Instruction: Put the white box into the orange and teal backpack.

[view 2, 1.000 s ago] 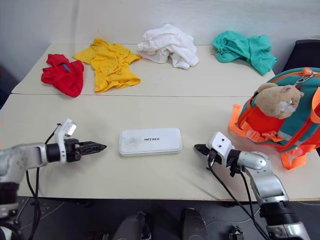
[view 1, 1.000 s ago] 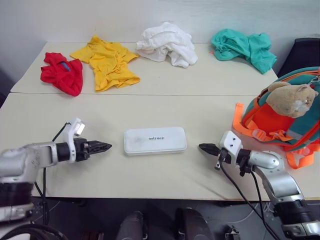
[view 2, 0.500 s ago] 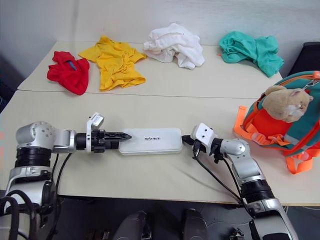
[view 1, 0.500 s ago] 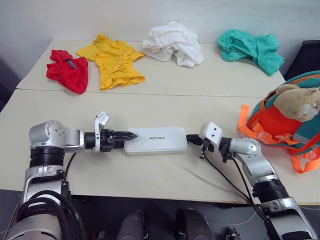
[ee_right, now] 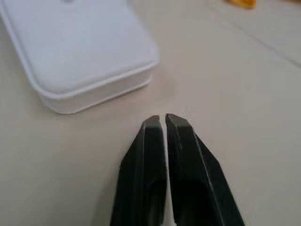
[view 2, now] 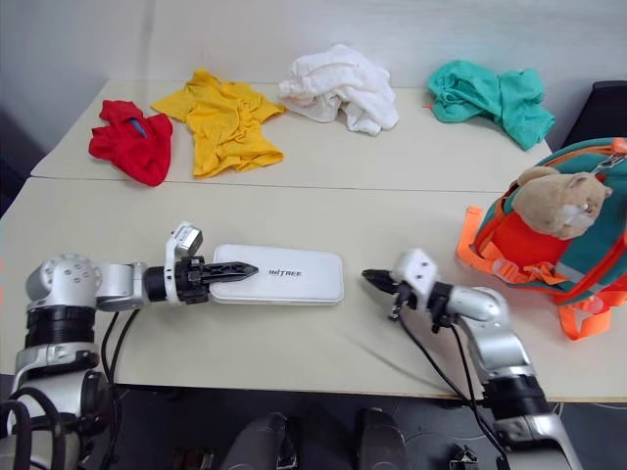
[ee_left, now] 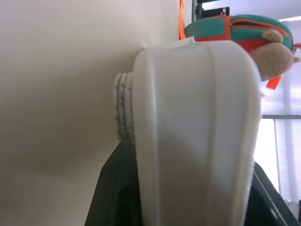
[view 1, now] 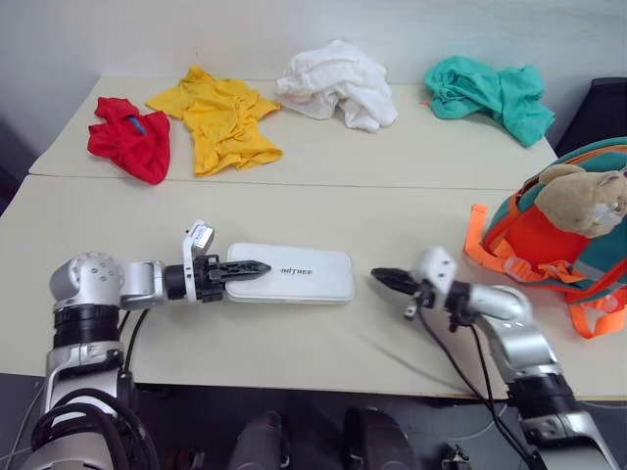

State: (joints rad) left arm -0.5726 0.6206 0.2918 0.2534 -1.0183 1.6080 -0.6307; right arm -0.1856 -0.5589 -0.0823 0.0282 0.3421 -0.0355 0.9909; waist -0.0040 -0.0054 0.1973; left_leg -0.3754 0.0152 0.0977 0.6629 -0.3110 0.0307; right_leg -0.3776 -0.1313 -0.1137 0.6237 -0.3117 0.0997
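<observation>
The white box [view 1: 294,274] lies flat on the near table, its dark lettering facing up. My left gripper [view 1: 253,266] is shut on its left end, one black finger over the top; in the left wrist view the box [ee_left: 197,132] sits between the dark fingers [ee_left: 115,197]. My right gripper [view 1: 377,275] hovers just off the box's right end without touching it, its fingers [ee_right: 153,136] almost together and holding nothing. The orange and teal backpack [view 1: 544,240] lies at the right edge of the table with a tan plush animal [view 1: 586,199] on it.
Along the far table lie a red garment [view 1: 127,137], a yellow garment [view 1: 220,117], a white cloth [view 1: 338,83] and a teal cloth [view 1: 490,93]. A dark chair [view 1: 602,108] stands behind the backpack. A seam [view 1: 294,184] divides the two tables.
My left gripper has come in from the left and closed over the box's left end. My right gripper touched the right end, then drew back, and the box has slid slightly left.
</observation>
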